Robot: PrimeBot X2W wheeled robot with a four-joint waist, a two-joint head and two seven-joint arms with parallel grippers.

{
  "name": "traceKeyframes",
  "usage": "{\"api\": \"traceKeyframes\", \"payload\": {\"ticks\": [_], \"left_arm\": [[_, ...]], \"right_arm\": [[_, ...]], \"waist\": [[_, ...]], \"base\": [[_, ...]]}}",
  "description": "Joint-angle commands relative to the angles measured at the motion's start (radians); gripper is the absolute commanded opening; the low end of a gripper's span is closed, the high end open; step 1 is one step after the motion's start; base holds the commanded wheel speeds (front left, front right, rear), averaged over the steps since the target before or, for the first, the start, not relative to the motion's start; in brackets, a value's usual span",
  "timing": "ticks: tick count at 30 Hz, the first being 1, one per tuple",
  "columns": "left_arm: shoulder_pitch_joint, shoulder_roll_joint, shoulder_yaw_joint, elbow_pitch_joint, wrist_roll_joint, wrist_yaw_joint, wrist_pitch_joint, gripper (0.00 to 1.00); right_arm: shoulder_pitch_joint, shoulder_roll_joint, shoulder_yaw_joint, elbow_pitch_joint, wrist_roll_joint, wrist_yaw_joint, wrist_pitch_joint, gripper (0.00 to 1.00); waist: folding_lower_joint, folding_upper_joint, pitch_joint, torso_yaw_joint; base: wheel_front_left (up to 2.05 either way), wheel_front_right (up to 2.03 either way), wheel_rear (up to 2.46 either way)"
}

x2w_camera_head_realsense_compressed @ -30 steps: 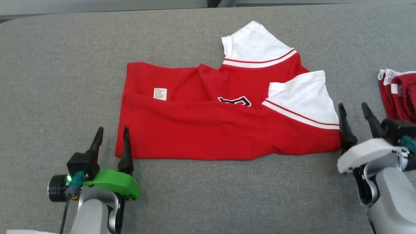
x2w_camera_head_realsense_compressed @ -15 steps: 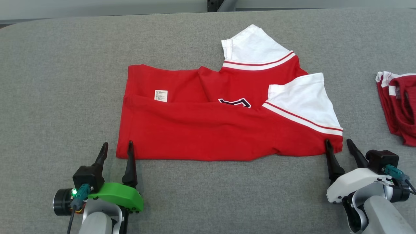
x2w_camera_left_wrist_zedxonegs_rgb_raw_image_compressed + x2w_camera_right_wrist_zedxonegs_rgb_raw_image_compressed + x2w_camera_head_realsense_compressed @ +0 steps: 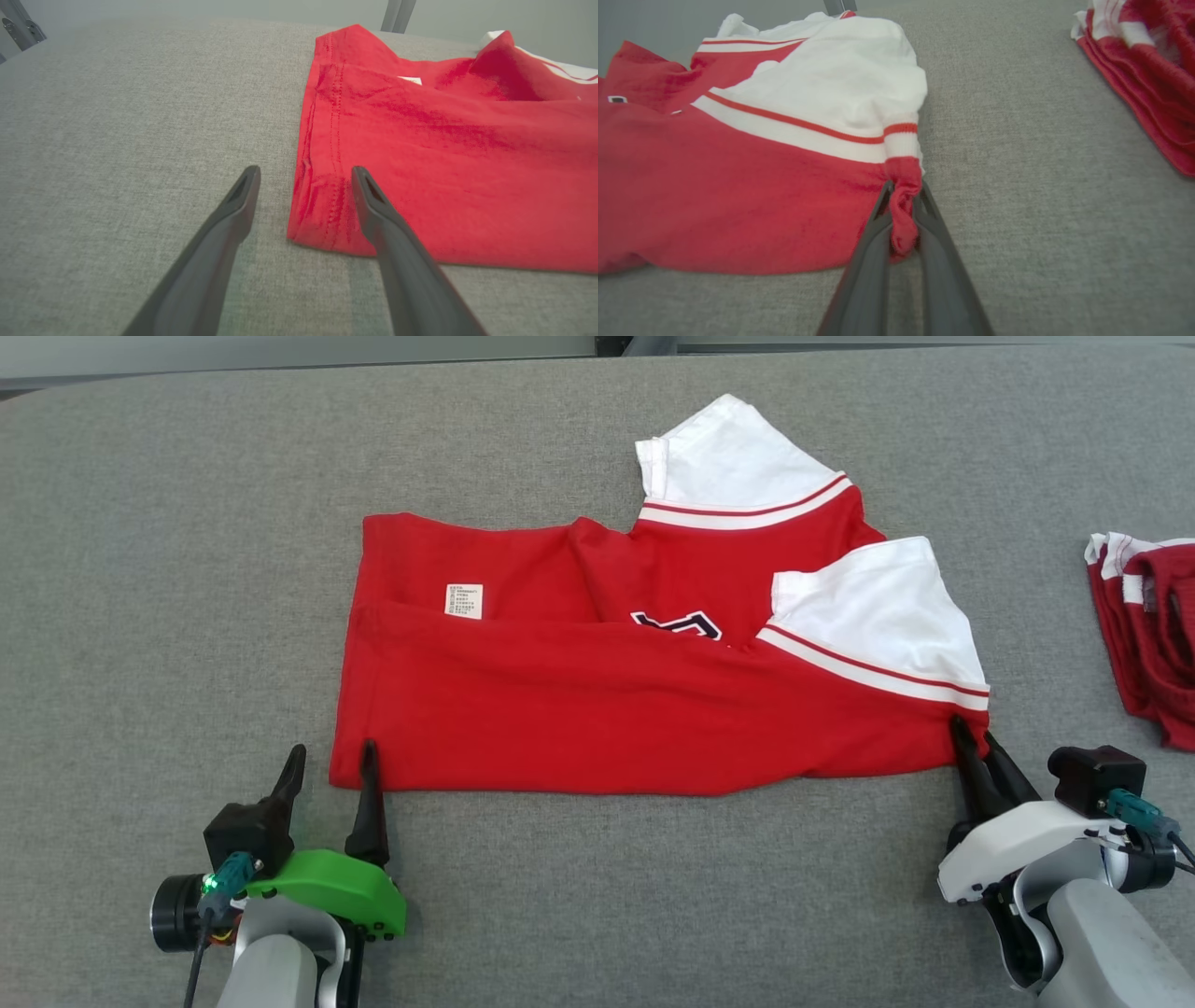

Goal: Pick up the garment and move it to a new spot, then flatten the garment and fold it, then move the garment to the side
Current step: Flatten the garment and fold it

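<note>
Right, the red garment point(image 3: 607, 709) lies folded lengthwise mid-table on the grey cloth surface point(image 3: 187, 569), hem end to the robot's left, white sleeves point(image 3: 868, 607) to its right. A white care label point(image 3: 464, 601) sits on the upper part near the hem end, and a bit of dark lettering point(image 3: 677, 625) peeks out above the fold.

Near-right corner of the garment is bunched and pinched. The R gripper point(image 3: 971, 747) has both dark fingers clamped tight on that red corner, just below the sleeve's striped cuff. The right wrist view shows the fabric squeezed betw. the fingers, a red lump poking out on top.

At the near-left corner, the L gripper point(image 3: 331, 761) stands wide. One finger is over the hem, the other over bare table, w/ the corner sitting betw. them. Whether the tips touch cloth, can't tell.

Well apart at the far right lies a pile of red-and-white clothes point(image 3: 1144, 625).
</note>
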Motion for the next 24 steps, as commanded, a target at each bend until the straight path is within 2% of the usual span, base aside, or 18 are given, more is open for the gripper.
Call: {"api": "traceKeyframes", "payload": {"ticks": [1, 6, 9, 10, 11, 12, 19, 24], "left_arm": [[-0.017, 0.005, 0.004, 0.028, -0.016, -0.004, 0.000, 1.00], [-0.036, 0.005, 0.011, 0.099, -0.042, 0.014, 0.001, 1.00], [-0.039, 0.004, -0.011, 0.147, -0.062, -0.008, 0.002, 1.00], [-0.042, 0.003, -0.015, 0.160, -0.073, -0.015, 0.002, 0.74], [-0.045, 0.003, -0.019, 0.166, -0.078, -0.019, 0.003, 0.07], [-0.044, 0.003, -0.021, 0.170, -0.088, -0.024, 0.002, 0.00], [0.016, 0.004, -0.028, 0.141, -0.098, -0.050, 0.001, 0.00], [0.110, 0.006, 0.010, 0.144, -0.094, -0.040, 0.001, 0.00]], "right_arm": [[-0.007, -0.008, 0.001, -0.009, 0.011, -0.002, 0.002, 0.00], [-0.010, -0.006, 0.007, -0.025, 0.011, -0.002, 0.002, 0.00], [-0.006, -0.004, 0.007, -0.032, 0.012, -0.002, 0.001, 0.00], [-0.002, -0.004, 0.007, -0.034, 0.012, -0.002, 0.001, 0.00], [0.001, -0.004, 0.005, -0.034, 0.012, -0.002, 0.001, 0.00], [0.005, -0.003, 0.004, -0.032, 0.013, -0.002, 0.001, 0.00], [0.035, 0.015, -0.006, -0.007, 0.012, -0.002, 0.001, 0.00], [0.085, 0.025, -0.007, 0.030, 0.019, -0.002, 0.001, 0.00]], "waist": [[0.0000, 0.0000, 0.005, -0.009], [0.0000, 0.0000, 0.010, -0.021], [0.0000, 0.0000, 0.009, -0.026], [0.0000, 0.0000, 0.007, -0.027], [0.0000, 0.0000, 0.004, -0.027], [0.0000, 0.0000, 0.000, -0.028], [0.0000, 0.0000, -0.069, -0.025], [0.0000, 0.0000, -0.160, -0.021]], "base": [[0.00, 0.00, 0.00], [0.00, 0.00, 0.00], [0.00, 0.00, 0.00], [0.00, 0.00, 0.00], [0.00, 0.00, 0.00], [0.00, 0.00, 0.00], [0.00, 0.00, 0.00], [0.00, 0.00, 0.00]]}}
